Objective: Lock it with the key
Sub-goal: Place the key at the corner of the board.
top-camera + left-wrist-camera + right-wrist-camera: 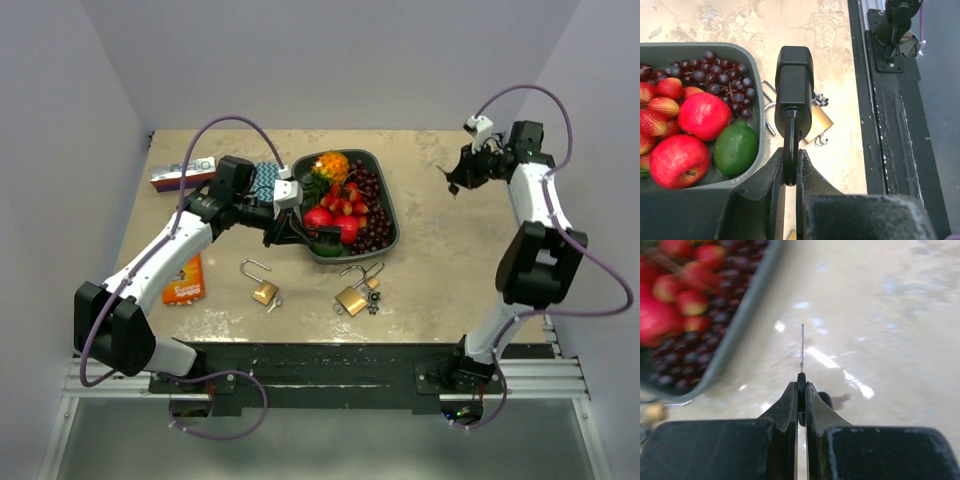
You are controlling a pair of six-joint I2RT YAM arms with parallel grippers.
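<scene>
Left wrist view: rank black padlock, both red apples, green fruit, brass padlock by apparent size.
1. black padlock, though it is nearest the camera.
2. upper red apple and lower red apple, about alike.
3. green fruit, only slightly smaller.
4. brass padlock, partly hidden.

Your top external view looks steeply down from above and behind the arm bases and takes in the whole table (440,260) from far off. The left wrist camera sits close over the left gripper (790,167), which is clamped on a black padlock (794,85), and faces down toward the table's near edge. It shares the fruit tray (690,48) and a brass padlock (821,122) with the top view. The right wrist camera looks along the right gripper (801,387) and its pinched key (801,352), catching the same tray's rim, blurred.
</scene>
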